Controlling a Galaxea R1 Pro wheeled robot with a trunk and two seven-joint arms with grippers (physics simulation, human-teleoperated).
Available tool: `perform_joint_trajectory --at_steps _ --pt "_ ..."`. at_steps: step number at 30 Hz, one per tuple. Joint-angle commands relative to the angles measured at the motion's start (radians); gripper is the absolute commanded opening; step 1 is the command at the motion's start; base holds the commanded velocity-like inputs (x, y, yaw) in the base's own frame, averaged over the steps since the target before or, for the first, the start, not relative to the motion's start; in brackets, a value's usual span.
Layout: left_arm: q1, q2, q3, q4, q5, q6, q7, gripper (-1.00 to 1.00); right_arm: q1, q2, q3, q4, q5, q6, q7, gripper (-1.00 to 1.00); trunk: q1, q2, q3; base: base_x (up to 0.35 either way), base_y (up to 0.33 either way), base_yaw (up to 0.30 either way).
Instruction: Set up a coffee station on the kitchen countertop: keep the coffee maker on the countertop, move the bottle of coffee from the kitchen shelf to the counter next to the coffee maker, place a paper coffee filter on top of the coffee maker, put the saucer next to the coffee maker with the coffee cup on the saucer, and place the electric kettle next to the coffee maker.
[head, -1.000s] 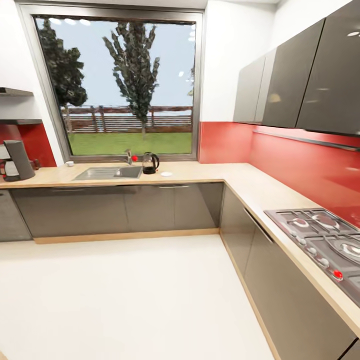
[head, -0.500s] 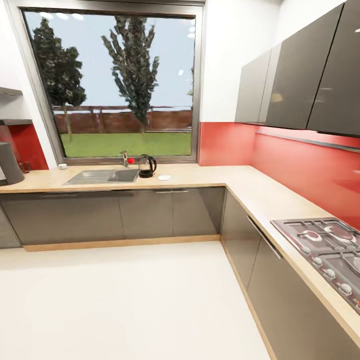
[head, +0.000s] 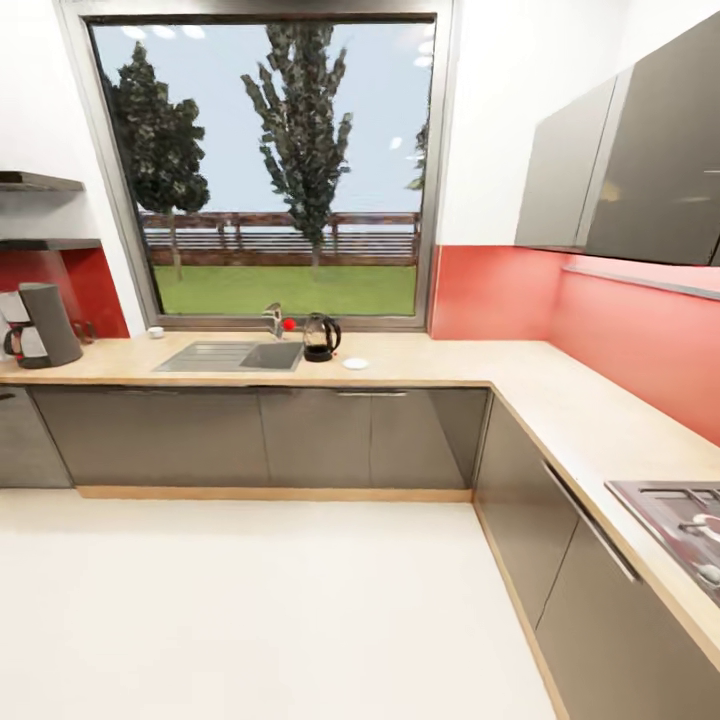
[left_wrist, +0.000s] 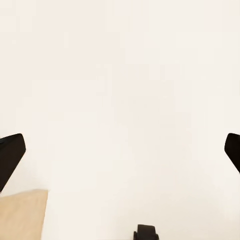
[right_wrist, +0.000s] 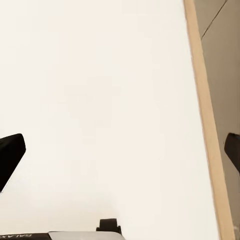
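Both arms hang over bare floor, left gripper (left_wrist: 120, 150) and right gripper (right_wrist: 120, 150) spread wide and empty, facing the kitchen countertop (head: 430, 368) where coffee maker (head: 40, 325), electric kettle (head: 320, 338) and saucer (head: 355, 363) wait.

Head camera stands well back in the room, facing the window (head: 285, 170) wall and angled slightly down; the kitchen countertop (head: 420, 368) runs across mid-frame and returns along the right side, with open white floor (head: 260, 600) in the foreground. Left wrist camera looks straight down at close range onto the floor (left_wrist: 120, 100), a light-wood patch (left_wrist: 22, 215) at one corner. Right wrist camera likewise faces down onto the floor (right_wrist: 100, 100), beside a wooden plinth strip (right_wrist: 205, 120) and grey cabinet front (right_wrist: 222, 45). All three views share the floor.
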Motion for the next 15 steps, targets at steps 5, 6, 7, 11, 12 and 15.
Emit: perform_joint_trajectory --at_steps 5,6,7,11,12,15 --pt "-0.001 -0.001 0.002 0.001 0.002 -0.004 0.000 1.00 0.000 0.000 -0.002 0.001 0.001 -0.003 0.000 1.00 0.001 0.000 0.000 0.338 0.000 0.276" --pt "-0.001 -0.001 0.002 0.001 0.002 -0.004 0.000 1.00 0.000 0.000 -0.002 0.001 0.001 -0.003 0.000 1.00 0.001 0.000 0.000 0.338 0.000 0.277" --pt "-0.001 0.000 0.002 0.001 0.002 -0.004 0.000 1.00 0.000 0.000 -0.002 0.001 0.001 -0.003 0.000 1.00 0.001 0.000 0.000 0.338 0.000 0.277" --pt "-0.001 0.000 0.002 0.001 0.002 -0.005 0.000 1.00 0.000 0.000 -0.002 0.001 0.001 -0.003 -0.001 1.00 0.001 0.000 0.000 0.338 0.000 0.277" --pt "-0.001 0.000 0.002 0.001 0.002 -0.005 0.000 1.00 0.000 0.000 -0.002 0.001 0.001 -0.003 -0.001 1.00 0.001 0.000 0.000 0.338 0.000 0.277" --pt "-0.001 0.000 0.002 0.001 0.002 -0.005 0.000 1.00 0.000 0.000 -0.002 0.001 0.001 -0.003 -0.001 1.00 0.001 0.000 0.000 0.338 0.000 0.277"
